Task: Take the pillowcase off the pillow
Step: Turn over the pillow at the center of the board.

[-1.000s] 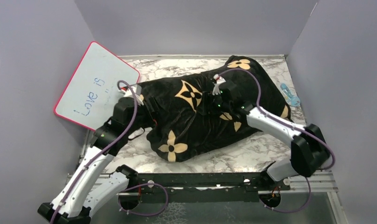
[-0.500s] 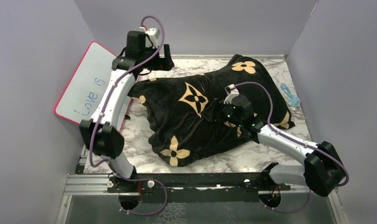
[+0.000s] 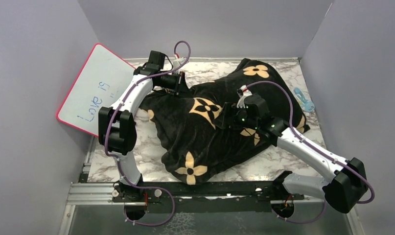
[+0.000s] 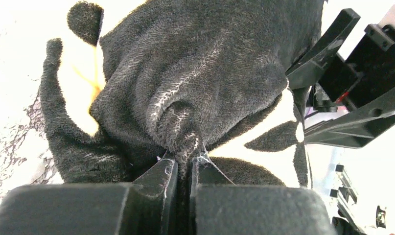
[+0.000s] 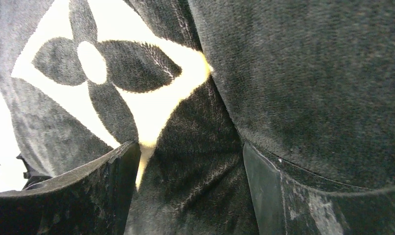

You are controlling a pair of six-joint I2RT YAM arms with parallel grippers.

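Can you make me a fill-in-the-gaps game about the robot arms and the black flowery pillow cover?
The left gripper is ____ (open or shut) on a fold of the pillowcase.
The right gripper sits on the pillowcase with its jaws ____ (open or shut).
The pink-rimmed whiteboard has "Love ____" written on it.
Missing words: shut; open; is.
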